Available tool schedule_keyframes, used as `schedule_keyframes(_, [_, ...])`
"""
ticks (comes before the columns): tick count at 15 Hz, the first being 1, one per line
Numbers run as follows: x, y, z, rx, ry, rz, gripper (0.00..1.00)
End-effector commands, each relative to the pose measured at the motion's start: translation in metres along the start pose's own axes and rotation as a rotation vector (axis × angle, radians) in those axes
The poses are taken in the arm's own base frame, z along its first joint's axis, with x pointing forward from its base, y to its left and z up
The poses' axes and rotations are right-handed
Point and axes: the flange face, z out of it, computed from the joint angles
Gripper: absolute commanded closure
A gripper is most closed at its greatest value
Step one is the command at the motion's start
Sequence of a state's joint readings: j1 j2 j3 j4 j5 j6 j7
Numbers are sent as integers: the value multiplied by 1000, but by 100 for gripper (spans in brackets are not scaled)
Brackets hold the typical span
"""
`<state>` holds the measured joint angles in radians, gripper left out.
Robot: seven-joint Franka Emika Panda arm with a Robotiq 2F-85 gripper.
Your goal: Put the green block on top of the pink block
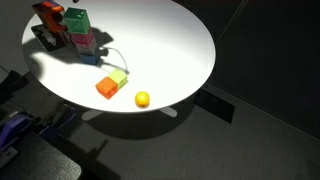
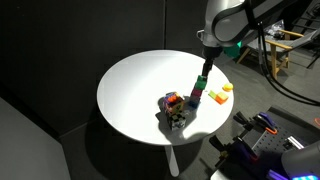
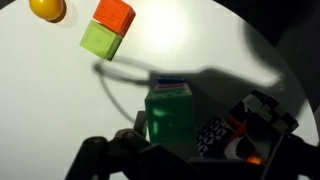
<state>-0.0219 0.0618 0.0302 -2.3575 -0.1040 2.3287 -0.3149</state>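
One green block (image 3: 168, 115), directly beneath the gripper (image 2: 203, 71) and over the pink block (image 1: 86, 43). The grip is open. Step: placement. Next, likely: confirm square seating, rise straight without nudging either block.

Arm (image 2: 232, 18): white rounded shells, dark bands at joints. Gripper (image 2: 202, 74): slim, black. Fingers (image 3: 100, 158) in wrist view: dark, matte, blurred.
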Motion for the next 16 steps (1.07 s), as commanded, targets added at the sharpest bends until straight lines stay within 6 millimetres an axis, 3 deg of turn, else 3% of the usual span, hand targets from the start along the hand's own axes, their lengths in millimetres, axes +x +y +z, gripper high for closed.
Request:
schedule_keyframes(1, [-33, -10, -13, -7, 29, 101, 0])
schedule_keyframes(9, [-87, -23, -30, 58, 33, 209, 0])
schedule_keyframes(16, [-117, -32, -65, 93, 62, 273, 0])
